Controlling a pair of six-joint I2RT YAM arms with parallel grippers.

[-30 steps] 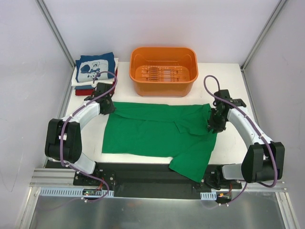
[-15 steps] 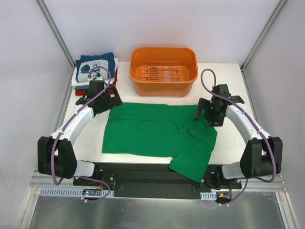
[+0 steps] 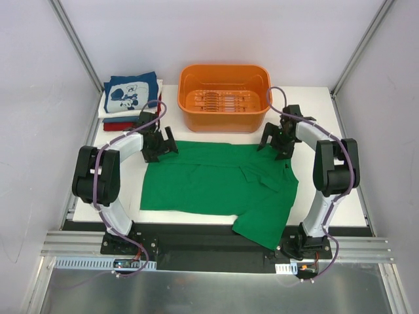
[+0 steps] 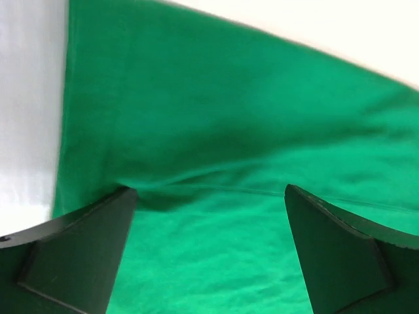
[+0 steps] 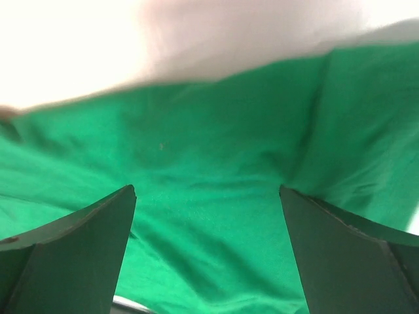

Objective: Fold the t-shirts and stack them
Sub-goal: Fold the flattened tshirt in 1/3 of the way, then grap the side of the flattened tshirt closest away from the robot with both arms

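So a few shirts look done: the folded stack sits in the upper left of the top view, with the navy cartoon-print one on top. The green t-shirt is the one left. It's spread out mid-frame, mostly flat, with its lower right corner drooping over the table edge. The left gripper and right gripper sit at its top corners, fingers spread wide, nothing pinched. I'd say the folding and stacking of this one are yet to come.
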